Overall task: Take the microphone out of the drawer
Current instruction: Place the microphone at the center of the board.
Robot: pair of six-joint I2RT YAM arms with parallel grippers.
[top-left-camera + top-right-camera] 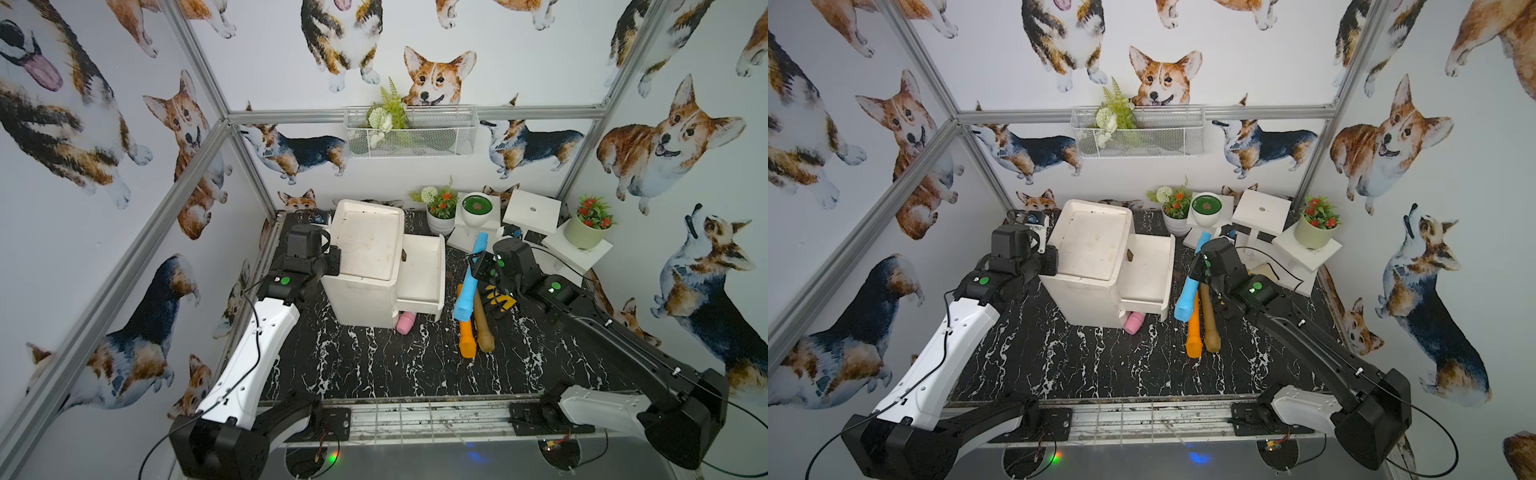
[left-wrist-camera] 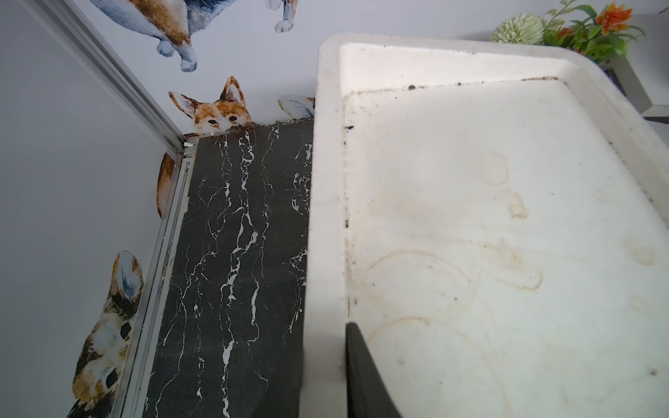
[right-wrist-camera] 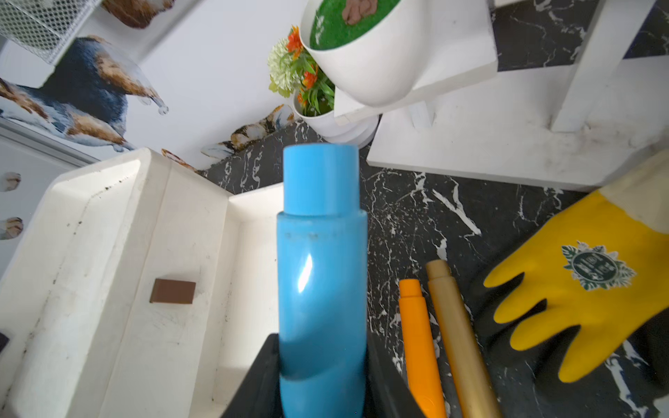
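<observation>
Jaws: R gripper (image 3: 320,372) clamped on blue mic (image 3: 320,253), just beside open drawer (image 1: 420,270); L gripper (image 1: 330,262) closed on cabinet rim (image 2: 325,217), I see 1 finger (image 2: 362,380) only

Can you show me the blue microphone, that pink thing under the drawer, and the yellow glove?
blue microphone (image 3: 320,275), right wrist view, on its shiny handle.
pink thing (image 1: 406,323), in a top view, on its visible end.
yellow glove (image 3: 564,307), right wrist view, on the back of the hand.
</observation>
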